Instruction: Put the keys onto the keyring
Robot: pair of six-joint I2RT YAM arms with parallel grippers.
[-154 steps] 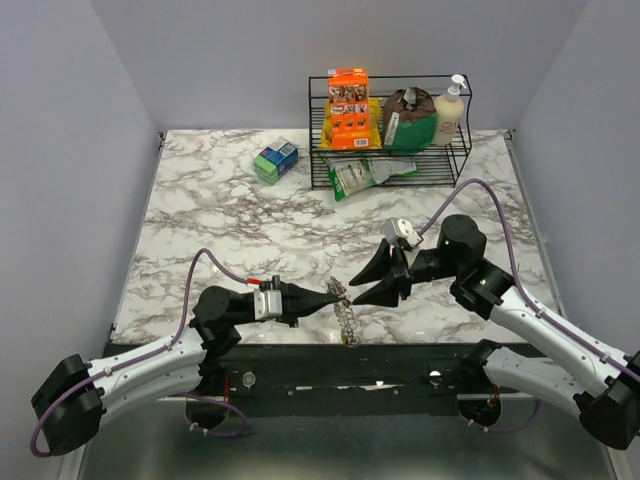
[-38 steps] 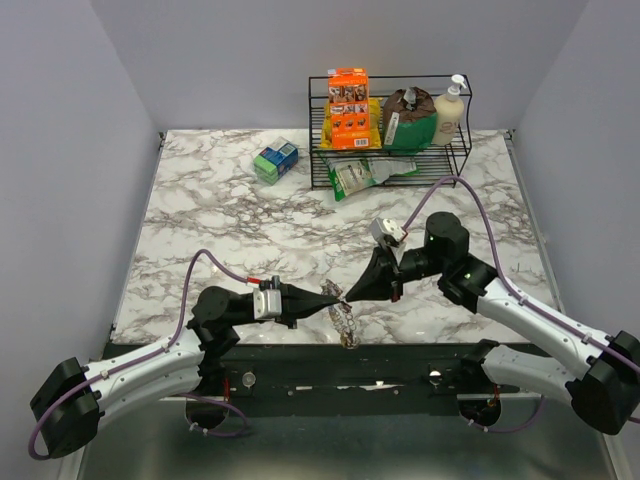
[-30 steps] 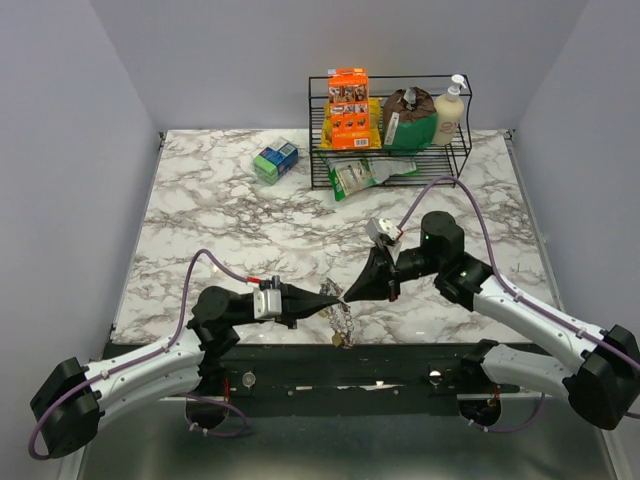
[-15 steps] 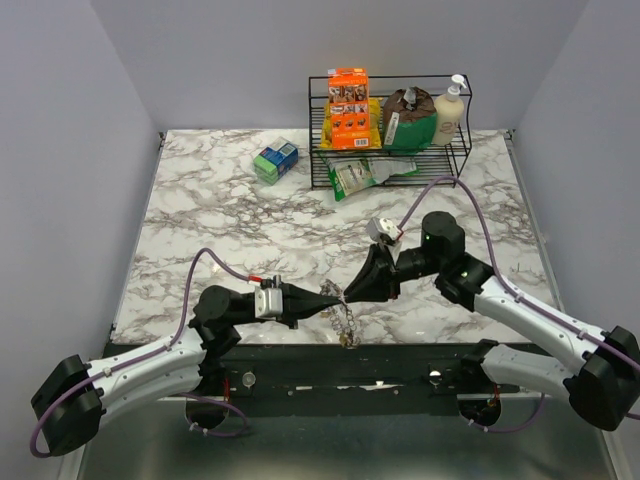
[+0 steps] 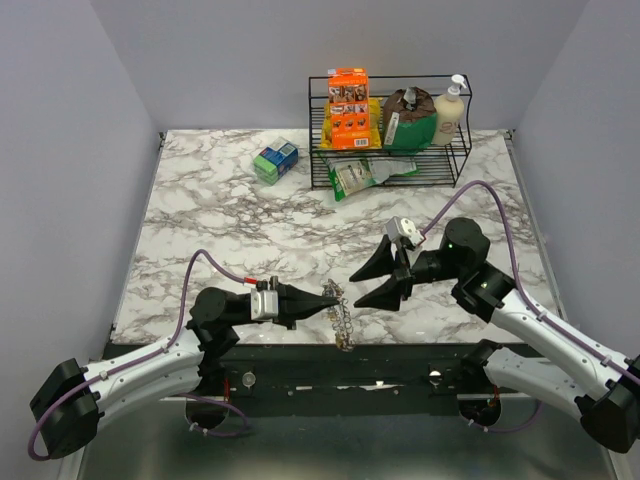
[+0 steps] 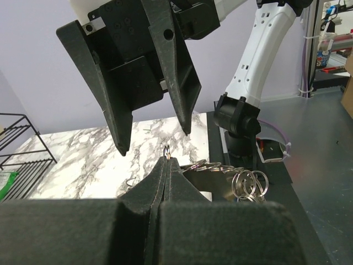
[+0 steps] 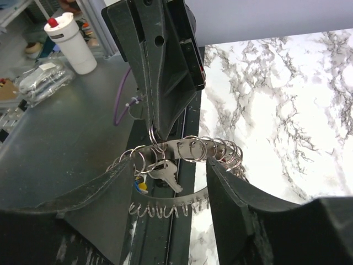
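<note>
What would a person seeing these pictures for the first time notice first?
At the near edge of the table the left gripper, jaws shut, pinches the keyring, a metal band hung with many small rings, while the right gripper faces it with jaws wide open. At the far edge stands a black wire rack of colourful packages.

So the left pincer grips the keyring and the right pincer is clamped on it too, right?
No. The left pincer grips the keyring, but the right pincer is open, not clamped on it; the left wrist view shows that.
</note>
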